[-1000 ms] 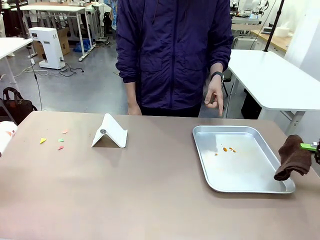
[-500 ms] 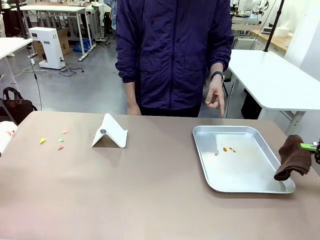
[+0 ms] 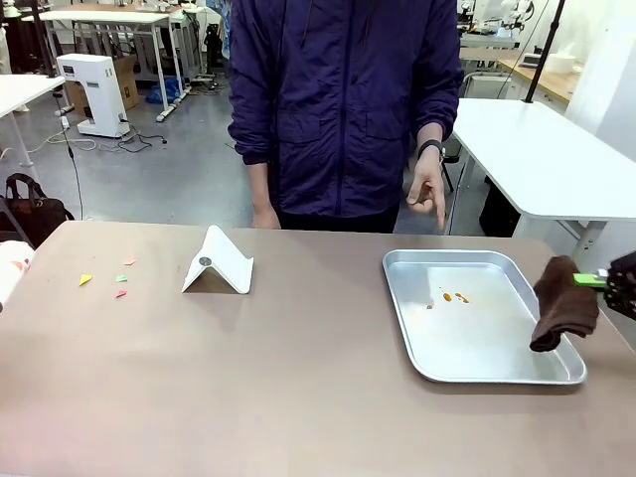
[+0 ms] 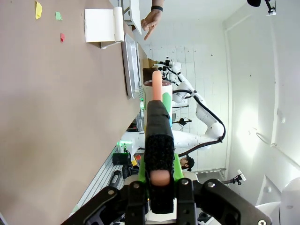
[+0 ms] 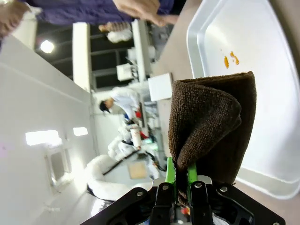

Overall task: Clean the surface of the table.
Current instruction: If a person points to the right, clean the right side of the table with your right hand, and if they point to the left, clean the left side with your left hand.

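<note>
Right claw [image 3: 594, 280], clamped on brown cloth [image 3: 563, 310], has shifted inward over the tray [image 3: 467, 333].

A silver tray [image 3: 477, 338] with orange smears [image 3: 454, 296] lies near the counter's [image 3: 248, 378] right edge; a brown cloth [image 3: 563, 303] hangs over its right rim. A white stand [image 3: 219, 263] sits near the far edge, paper scraps [image 3: 85, 279] toward the far left corner. A person [image 3: 343, 99] stands beyond the far edge. In the left wrist view a black, pink-tipped tool [image 4: 157, 140] points along the counter.

Wide matte taupe table [image 3: 298, 378], paper-flecked.
</note>
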You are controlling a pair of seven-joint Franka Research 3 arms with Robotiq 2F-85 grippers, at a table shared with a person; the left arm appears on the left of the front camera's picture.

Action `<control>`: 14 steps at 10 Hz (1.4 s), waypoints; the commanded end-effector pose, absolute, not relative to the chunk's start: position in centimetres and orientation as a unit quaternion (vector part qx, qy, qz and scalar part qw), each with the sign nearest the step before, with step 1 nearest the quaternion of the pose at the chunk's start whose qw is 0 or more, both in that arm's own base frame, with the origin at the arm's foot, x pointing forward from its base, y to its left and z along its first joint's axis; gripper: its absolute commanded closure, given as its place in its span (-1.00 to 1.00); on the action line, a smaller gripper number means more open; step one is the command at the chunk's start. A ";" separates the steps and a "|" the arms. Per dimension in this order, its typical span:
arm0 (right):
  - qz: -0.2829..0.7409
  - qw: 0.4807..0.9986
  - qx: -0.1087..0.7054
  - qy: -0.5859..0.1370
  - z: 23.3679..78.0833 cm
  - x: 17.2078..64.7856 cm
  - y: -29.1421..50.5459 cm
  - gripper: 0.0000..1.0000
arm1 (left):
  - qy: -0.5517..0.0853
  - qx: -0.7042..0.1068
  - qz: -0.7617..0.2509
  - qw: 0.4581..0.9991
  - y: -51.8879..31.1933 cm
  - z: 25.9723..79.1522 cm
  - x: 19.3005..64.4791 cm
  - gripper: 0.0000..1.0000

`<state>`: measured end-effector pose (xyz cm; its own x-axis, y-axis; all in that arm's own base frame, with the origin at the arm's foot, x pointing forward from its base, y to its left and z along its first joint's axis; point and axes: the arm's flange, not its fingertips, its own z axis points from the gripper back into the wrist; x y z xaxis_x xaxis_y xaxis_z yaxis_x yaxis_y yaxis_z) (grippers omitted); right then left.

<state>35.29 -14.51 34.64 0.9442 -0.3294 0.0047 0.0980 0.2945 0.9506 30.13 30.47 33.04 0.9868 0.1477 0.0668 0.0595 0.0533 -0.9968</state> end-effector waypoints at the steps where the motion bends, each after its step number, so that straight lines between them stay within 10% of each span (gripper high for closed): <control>1: -0.051 0.854 0.511 -0.089 36.6 38.3 -11.8 0.79 | -0.074 -0.689 0.030 0.721 30.3 33.6 29.9 1.00; 7: 0.054 0.953 0.249 -0.163 36.8 48.0 -4.7 0.79 | -0.074 -0.689 0.030 0.721 30.3 33.6 29.9 1.00; 14: 0.039 0.942 0.321 -0.091 29.3 51.8 3.1 0.79 | -0.074 -0.689 0.030 0.721 30.3 33.6 29.9 1.00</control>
<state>50.70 2.73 29.41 0.9758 0.0577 0.2109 -0.1674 0.8175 0.5510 30.14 30.49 33.07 0.9869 0.1468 0.0672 0.0598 0.0544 -0.9967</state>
